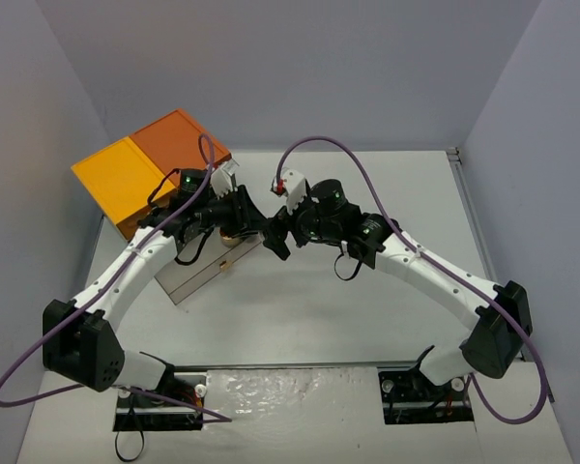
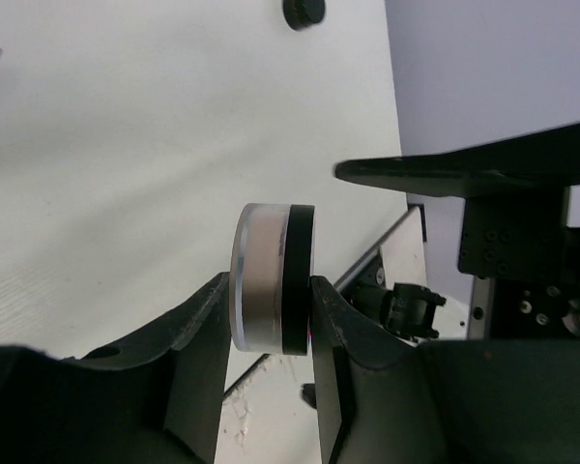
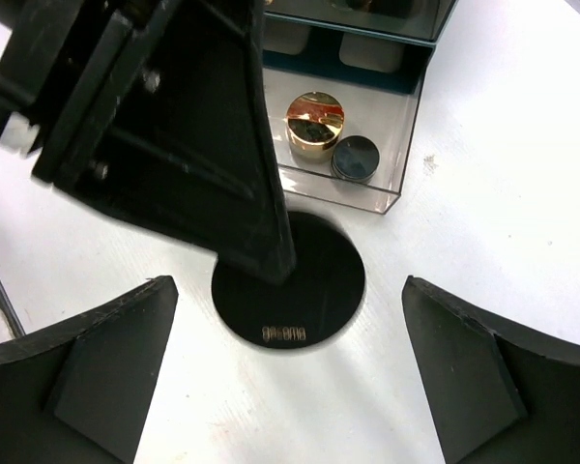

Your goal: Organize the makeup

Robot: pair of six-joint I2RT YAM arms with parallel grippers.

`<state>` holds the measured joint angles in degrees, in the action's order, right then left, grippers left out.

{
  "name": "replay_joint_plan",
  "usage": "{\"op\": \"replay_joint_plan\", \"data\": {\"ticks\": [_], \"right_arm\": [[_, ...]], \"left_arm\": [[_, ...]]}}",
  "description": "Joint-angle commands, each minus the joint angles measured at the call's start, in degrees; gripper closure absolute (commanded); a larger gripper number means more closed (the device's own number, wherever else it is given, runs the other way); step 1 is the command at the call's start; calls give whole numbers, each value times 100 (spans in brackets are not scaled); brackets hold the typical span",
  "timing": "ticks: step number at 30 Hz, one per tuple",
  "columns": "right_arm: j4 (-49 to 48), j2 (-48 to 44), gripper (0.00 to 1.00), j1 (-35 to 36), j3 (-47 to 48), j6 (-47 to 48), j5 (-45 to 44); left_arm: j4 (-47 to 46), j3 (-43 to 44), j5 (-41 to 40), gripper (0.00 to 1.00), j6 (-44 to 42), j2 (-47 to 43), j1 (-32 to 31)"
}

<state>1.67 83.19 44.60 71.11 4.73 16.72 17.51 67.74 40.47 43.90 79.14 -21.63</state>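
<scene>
clamping the round black compact [image 2: 300, 242], left tool [image 2: 271, 286] hides its sides.

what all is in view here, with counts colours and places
compact: 1, black and clear, on edge in the left gripper
jar: 1, gold lid, in the drawer
small compact: 1, black, in the drawer beside the jar
round item: 1, black, on the table, kind unclear
drawer: 1, clear, pulled out
cabinet: 1, orange and yellow top, far left
table: 1, white
left gripper: 1, black, shut on the compact
right gripper: 1, black, open, facing the compact
</scene>
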Motion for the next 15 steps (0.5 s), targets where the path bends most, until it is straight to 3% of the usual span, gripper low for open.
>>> {"op": "replay_joint_plan", "data": {"ticks": [1,5,15], "right_arm": [[-433,-523,0,-81,-73,16,-201],[-439,-786,0,-179,-247,-5,-398],[-443,-1507,0,-645,-921,-90,-495]], "left_arm": [[-527,-248,-800,100,223,-671,172],[-1101,-806,-1491,100,569,-1015,304],[-1370,-1649,-3663,100,344,-1487,443]]}}
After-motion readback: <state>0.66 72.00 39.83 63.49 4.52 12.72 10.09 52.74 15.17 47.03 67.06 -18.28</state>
